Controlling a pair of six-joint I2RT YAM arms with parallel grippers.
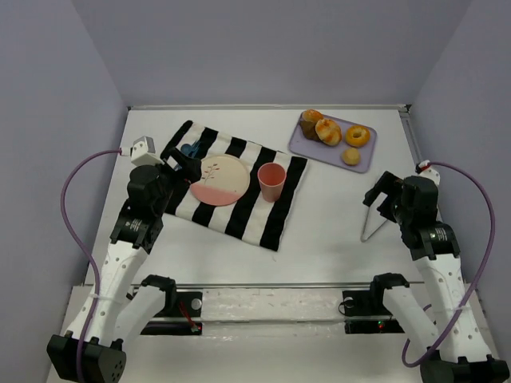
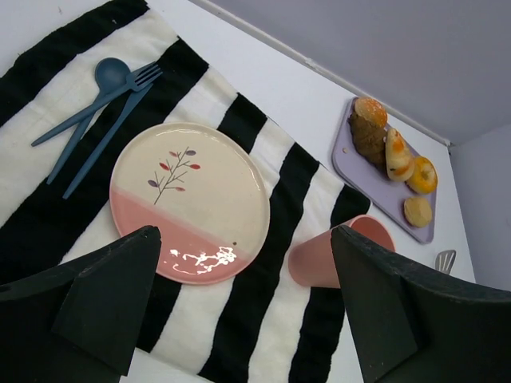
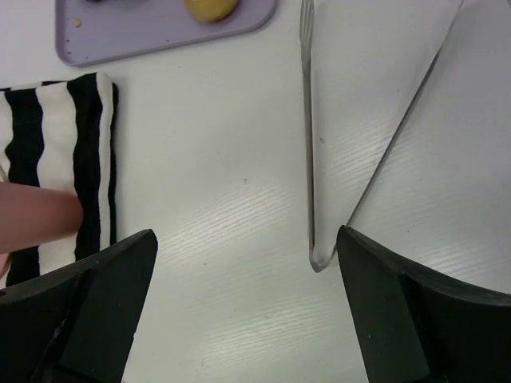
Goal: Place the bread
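Note:
Several bread pieces [image 1: 328, 131] lie on a lilac tray [image 1: 302, 144] at the back right, also seen in the left wrist view as bread [image 2: 370, 132] on the tray [image 2: 351, 166]. One yellow piece [image 3: 211, 7] shows at the top of the right wrist view. A cream and pink plate [image 1: 217, 179] [image 2: 192, 199] rests bare on a striped cloth [image 1: 239, 211]. My left gripper [image 1: 180, 164] [image 2: 243, 235] hovers open over the cloth by the plate's left edge, holding nothing. My right gripper [image 1: 382, 194] [image 3: 246, 235] is open above bare table beside metal tongs [image 1: 371, 219] [image 3: 310, 159].
A pink cup [image 1: 271, 182] [image 2: 319, 259] stands on the cloth right of the plate. A blue fork and spoon [image 2: 100, 104] lie left of the plate. Grey walls close the table at the back and both sides.

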